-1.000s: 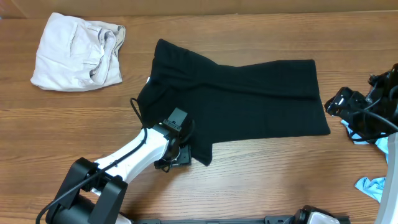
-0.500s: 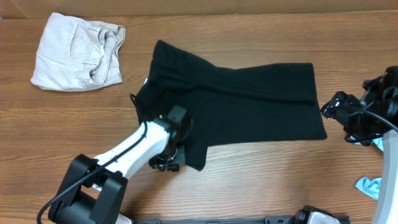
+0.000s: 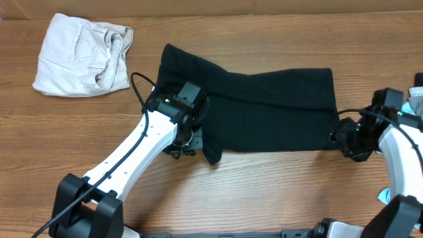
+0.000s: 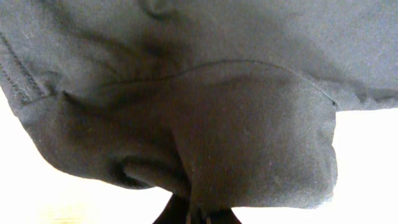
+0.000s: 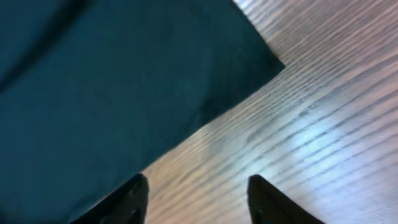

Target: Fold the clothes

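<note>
**One corner pinched, the other still free**

The black garment (image 3: 264,112) lies spread across the middle of the surface (image 3: 284,192), long side running left to right. Well apart from it, at the far left corner, sits the crumpled off-white garment (image 3: 79,53). A scrap of the light-blue garment (image 3: 384,196) shows at the right edge, partly hidden behind my right arm (image 3: 396,152). Neither one lies against the black cloth.

The black garment's far edge and right edge lie flat, with bare wood all around them. In front of its near edge there is an open strip of surface. Its near-left corner is pulled up and doubled over.

My left arm (image 3: 132,158) reaches in diagonally from the near-left. Its wrist is over that raised corner, and a black cable loops beside it. My left end effector (image 4: 196,216) is pressed together on the black fabric, which bunches and hangs in folds above the fingertips in the wrist view.

My right end effector (image 5: 198,183) is low at the near-right corner of the same garment. Its fingers (image 5: 134,199) are spread, with wood grain showing between them. The cloth's edge meets one finger, and nothing is pinched.
</note>
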`<state>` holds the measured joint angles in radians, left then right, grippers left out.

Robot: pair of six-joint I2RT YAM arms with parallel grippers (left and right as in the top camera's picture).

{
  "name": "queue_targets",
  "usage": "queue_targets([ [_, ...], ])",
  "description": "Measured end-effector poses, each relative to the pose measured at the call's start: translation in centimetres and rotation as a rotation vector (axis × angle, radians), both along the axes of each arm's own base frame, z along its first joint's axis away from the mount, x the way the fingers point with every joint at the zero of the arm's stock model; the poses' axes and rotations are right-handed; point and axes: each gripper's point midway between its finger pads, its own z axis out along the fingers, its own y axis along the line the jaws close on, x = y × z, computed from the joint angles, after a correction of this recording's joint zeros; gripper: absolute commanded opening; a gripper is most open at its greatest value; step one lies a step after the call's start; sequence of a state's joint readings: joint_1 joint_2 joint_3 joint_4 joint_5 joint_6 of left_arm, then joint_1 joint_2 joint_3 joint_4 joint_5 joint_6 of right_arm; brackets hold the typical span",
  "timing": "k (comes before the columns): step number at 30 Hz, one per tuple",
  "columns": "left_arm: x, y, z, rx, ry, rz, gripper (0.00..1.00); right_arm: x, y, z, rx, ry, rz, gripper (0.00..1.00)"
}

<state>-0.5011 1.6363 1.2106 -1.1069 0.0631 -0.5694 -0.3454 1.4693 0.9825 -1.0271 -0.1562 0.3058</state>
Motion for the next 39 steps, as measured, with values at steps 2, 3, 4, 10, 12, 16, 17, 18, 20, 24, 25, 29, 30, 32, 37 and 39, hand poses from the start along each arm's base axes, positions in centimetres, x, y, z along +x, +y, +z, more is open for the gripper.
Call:
queue_targets([
  [2,0.0,0.0,0.0,0.001,-0.001,0.0,0.04,0.2,-0.4,-1.2,-0.014,-0.005,-0.026,0.46],
  [3,0.0,0.1,0.0,0.004,-0.002,0.0,0.04,0.3,-0.5,-1.8,-0.022,-0.005,-0.04,0.45],
  [4,0.1,0.1,0.0,0.007,-0.004,0.0,0.04,0.3,-0.7,-2.3,-0.029,-0.004,-0.051,0.44],
  [10,0.3,0.3,0.0,0.018,-0.014,0.001,0.04,-0.1,-1.3,-4.4,-0.062,0.004,-0.098,0.44],
  [12,0.4,0.3,0.0,0.017,-0.018,0.001,0.04,0.1,-1.5,-4.7,-0.074,-0.009,-0.11,0.44],
  [16,0.4,0.3,0.0,0.02,-0.021,0.001,0.04,0.3,-1.8,-5.4,-0.085,-0.011,-0.129,0.44],
  [17,0.4,0.3,0.0,0.019,-0.022,0.001,0.04,0.4,-1.8,-5.6,-0.085,-0.009,-0.131,0.44],
  [18,0.5,0.3,0.0,0.02,-0.023,0.001,0.04,0.4,-1.9,-5.9,-0.084,-0.004,-0.134,0.44],
  [20,0.5,0.3,0.0,0.022,-0.024,0.001,0.04,0.6,-2.0,-6.4,-0.083,0.004,-0.139,0.44],
  [24,0.5,0.4,0.0,0.025,-0.026,0.001,0.04,0.7,-2.1,-7.3,-0.08,0.02,-0.148,0.4],
  [25,0.5,0.4,0.0,0.026,-0.027,0.001,0.04,0.7,-2.1,-7.3,-0.082,0.019,-0.15,0.39],
  [29,0.6,0.5,0.0,0.031,-0.03,0.001,0.04,0.7,-2.2,-7.3,-0.085,0.023,-0.156,0.31],
  [30,0.6,0.6,0.0,0.036,-0.032,0.002,0.04,0.7,-2.2,-7.4,-0.087,0.025,-0.158,0.27],
  [32,0.8,0.8,0.0,0.051,-0.04,0.002,0.04,0.8,-2.3,-7.4,-0.089,0.023,-0.162,0.19],
  [37,1.2,1.7,0.0,0.075,-0.052,0.021,0.04,1.3,-2.5,-7.5,-0.09,0.006,-0.171,0.04],
  [39,1.5,2.4,0.0,0.079,-0.053,0.043,0.04,1.5,-2.5,-7.5,-0.09,-0.001,-0.172,0.04],
])
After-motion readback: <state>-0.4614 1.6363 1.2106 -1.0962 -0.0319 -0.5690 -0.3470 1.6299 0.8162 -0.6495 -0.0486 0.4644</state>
